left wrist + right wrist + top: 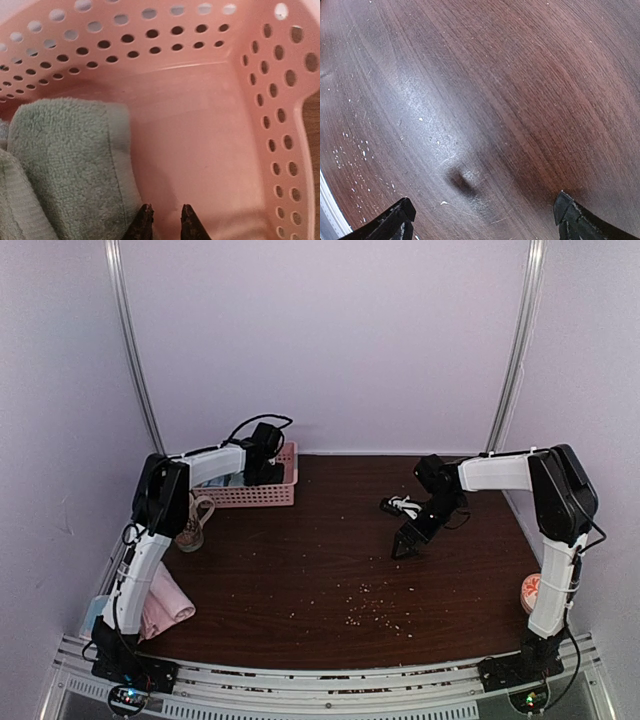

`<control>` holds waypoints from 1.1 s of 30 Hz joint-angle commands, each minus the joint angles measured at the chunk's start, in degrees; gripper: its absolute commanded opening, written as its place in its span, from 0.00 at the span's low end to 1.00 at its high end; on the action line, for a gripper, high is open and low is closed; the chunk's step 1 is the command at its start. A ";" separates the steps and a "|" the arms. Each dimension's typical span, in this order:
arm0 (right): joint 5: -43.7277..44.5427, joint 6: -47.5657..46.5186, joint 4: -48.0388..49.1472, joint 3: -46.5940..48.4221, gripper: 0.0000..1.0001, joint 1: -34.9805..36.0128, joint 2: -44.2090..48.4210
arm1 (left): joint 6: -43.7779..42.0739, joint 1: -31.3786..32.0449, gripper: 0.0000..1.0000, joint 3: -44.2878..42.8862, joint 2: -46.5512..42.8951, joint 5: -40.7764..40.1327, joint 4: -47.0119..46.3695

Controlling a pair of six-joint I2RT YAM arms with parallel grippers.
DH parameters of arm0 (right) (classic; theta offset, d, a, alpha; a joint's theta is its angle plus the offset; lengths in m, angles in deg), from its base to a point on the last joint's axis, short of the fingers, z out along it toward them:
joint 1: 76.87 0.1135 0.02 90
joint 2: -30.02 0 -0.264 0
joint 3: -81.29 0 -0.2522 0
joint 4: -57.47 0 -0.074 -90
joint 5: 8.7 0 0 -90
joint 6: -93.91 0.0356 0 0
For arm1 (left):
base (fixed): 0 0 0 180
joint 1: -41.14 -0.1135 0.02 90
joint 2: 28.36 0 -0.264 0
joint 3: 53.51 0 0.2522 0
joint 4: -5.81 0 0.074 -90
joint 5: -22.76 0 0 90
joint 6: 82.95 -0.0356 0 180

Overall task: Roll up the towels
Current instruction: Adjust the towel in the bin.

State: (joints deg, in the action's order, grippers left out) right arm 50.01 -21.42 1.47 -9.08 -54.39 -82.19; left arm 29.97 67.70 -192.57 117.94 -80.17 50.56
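Dark wooden surface (330,570) is carrying everything. Left end effector (164,220), nearly closed and holding nothing, is hanging inside the pink basket (200,150); sage green towel (70,160) is lying at its 9 o'clock. Right end effector (482,220) is hovering wide open, holding nothing.

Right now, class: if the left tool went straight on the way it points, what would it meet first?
Probably the bare floor of the pink basket, just right of the green towel; depth is unclear.
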 commanded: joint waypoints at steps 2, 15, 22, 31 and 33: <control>0.22 -0.34 -0.94 1.03 1.00 -0.20 -0.89 | 4.43 -3.84 0.21 -0.99 0.13 -6.86 3.04; 0.70 -0.52 -1.22 1.20 1.00 -0.16 -1.79 | 2.84 -6.81 0.23 3.17 -2.17 -6.10 1.43; 0.79 -0.49 -1.21 1.31 1.00 -0.16 -2.09 | -0.73 -6.41 0.23 4.59 -7.22 -1.58 -1.18; 0.66 -0.68 -1.59 1.41 1.00 -0.16 -2.67 | -3.23 -5.45 0.25 10.10 -17.53 2.42 -7.12; 0.69 -0.70 -1.66 1.38 1.00 -0.20 -2.70 | -3.23 -5.52 0.26 11.61 -19.91 0.48 -8.39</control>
State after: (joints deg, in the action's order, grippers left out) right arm 50.03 -21.63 0.71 -8.27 -54.39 -82.82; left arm 28.20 61.91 -182.86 104.30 -79.58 47.87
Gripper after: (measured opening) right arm 0.996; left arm 0.254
